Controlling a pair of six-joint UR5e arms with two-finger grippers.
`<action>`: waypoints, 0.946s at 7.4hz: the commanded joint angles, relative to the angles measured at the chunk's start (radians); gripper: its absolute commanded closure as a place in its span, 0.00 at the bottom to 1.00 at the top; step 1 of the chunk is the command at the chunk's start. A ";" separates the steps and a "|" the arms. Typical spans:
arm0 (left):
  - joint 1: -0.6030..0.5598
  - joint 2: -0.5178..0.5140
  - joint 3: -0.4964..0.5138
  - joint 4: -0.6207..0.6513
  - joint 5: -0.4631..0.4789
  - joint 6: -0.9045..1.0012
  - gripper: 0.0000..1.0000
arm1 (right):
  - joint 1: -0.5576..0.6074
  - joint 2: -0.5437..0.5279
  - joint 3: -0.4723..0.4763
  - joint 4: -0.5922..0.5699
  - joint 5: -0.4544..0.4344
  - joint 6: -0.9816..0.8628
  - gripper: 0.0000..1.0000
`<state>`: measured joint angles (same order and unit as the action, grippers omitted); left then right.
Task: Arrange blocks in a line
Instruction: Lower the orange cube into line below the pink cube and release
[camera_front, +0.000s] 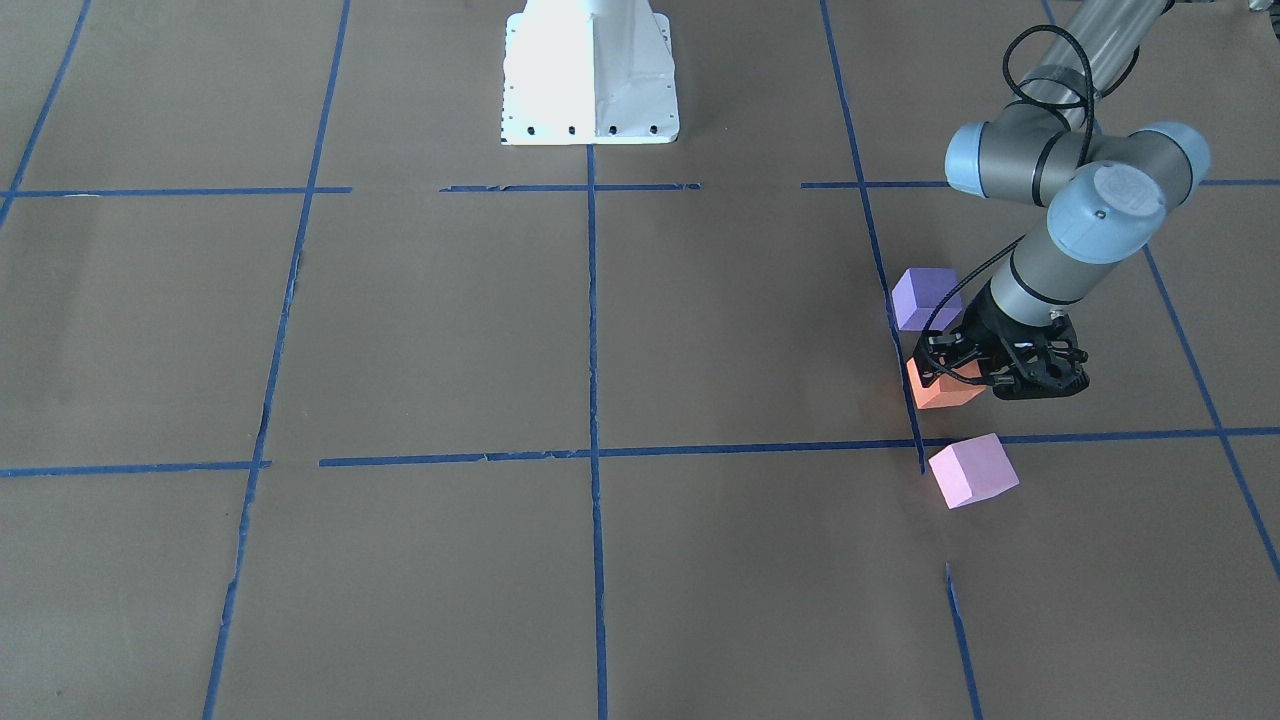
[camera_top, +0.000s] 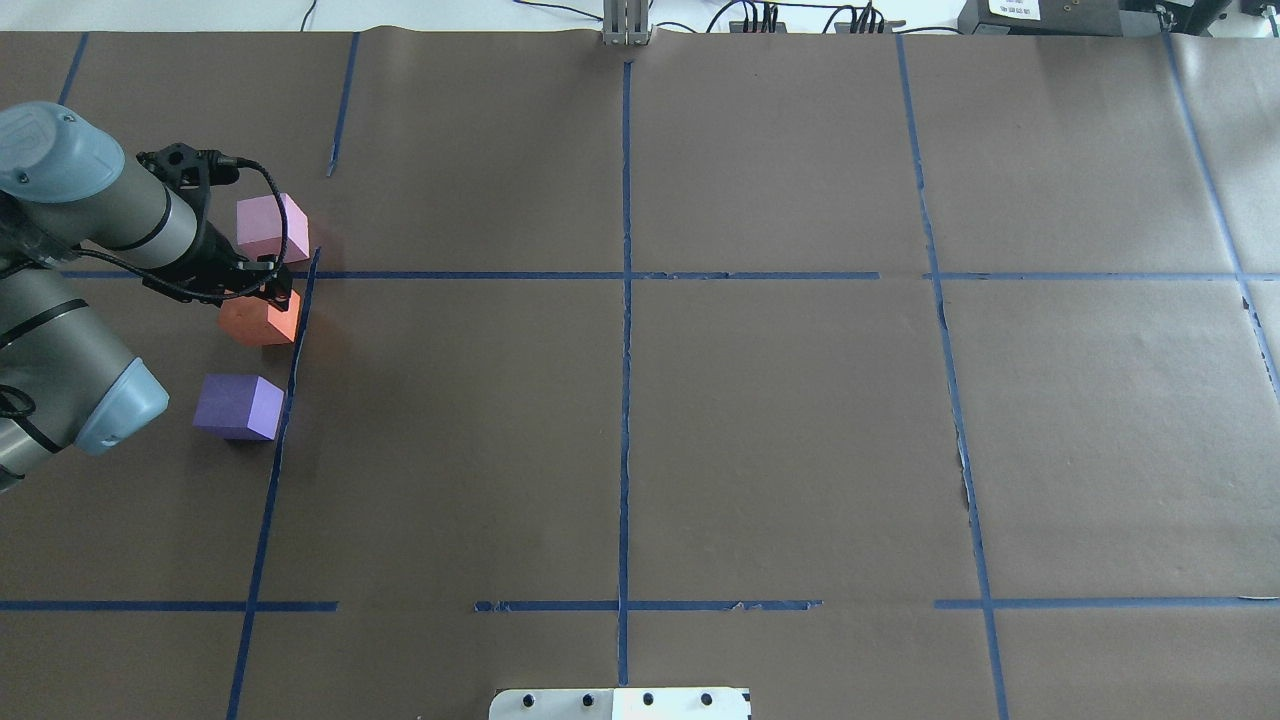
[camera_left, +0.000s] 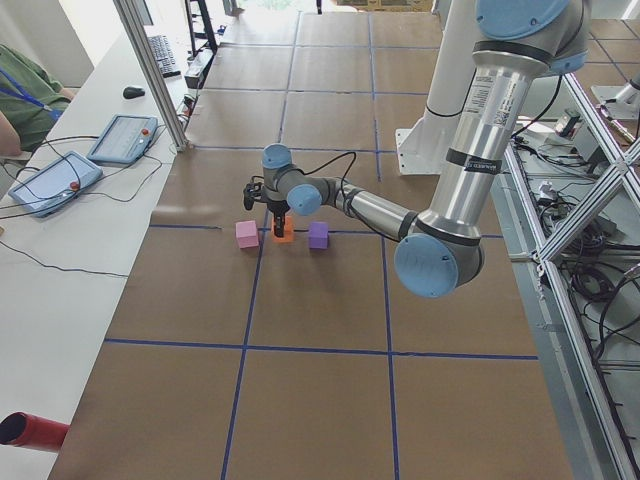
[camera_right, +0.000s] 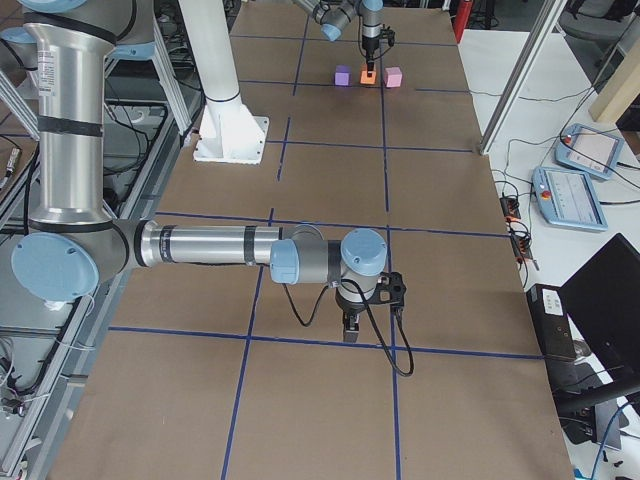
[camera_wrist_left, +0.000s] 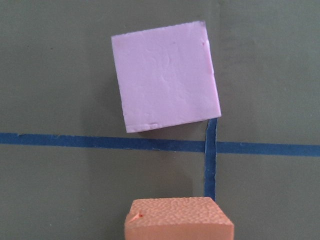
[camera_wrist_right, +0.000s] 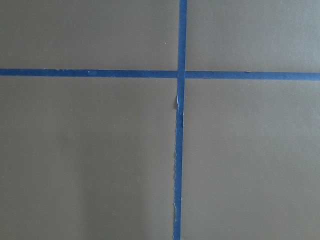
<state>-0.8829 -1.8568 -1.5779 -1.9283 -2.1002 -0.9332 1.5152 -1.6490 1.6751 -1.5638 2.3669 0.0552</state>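
Note:
Three blocks stand in a rough row at the table's left side. The orange block (camera_front: 940, 390) (camera_top: 256, 320) is in the middle, the violet-purple block (camera_front: 925, 297) (camera_top: 240, 406) nearer the robot, the pale pink block (camera_front: 972, 470) (camera_top: 272, 228) farther away. My left gripper (camera_front: 950, 368) (camera_top: 265, 292) reaches down onto the orange block and is opening around it, with the block at table level. The left wrist view shows the orange block (camera_wrist_left: 178, 220) at the bottom edge and the pink block (camera_wrist_left: 167, 77) beyond a tape line. My right gripper (camera_right: 349, 326) hangs over bare table far away; I cannot tell its state.
Blue tape lines (camera_top: 625, 275) divide the brown paper into squares. The white robot base (camera_front: 590, 70) stands at the robot's edge. The right wrist view shows only a tape crossing (camera_wrist_right: 180, 75). Operator consoles (camera_left: 70, 170) lie on a side bench.

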 joint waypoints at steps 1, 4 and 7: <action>0.002 0.002 0.013 -0.024 0.000 0.001 0.00 | -0.001 0.000 0.000 -0.001 0.000 0.000 0.00; 0.001 0.004 -0.034 -0.014 0.000 0.008 0.00 | 0.000 0.000 0.000 0.001 0.000 0.000 0.00; -0.107 -0.005 -0.307 0.272 0.000 0.202 0.00 | -0.001 0.000 0.000 0.001 -0.002 0.000 0.00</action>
<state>-0.9321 -1.8540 -1.7837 -1.7832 -2.1000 -0.8505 1.5153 -1.6491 1.6751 -1.5631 2.3660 0.0552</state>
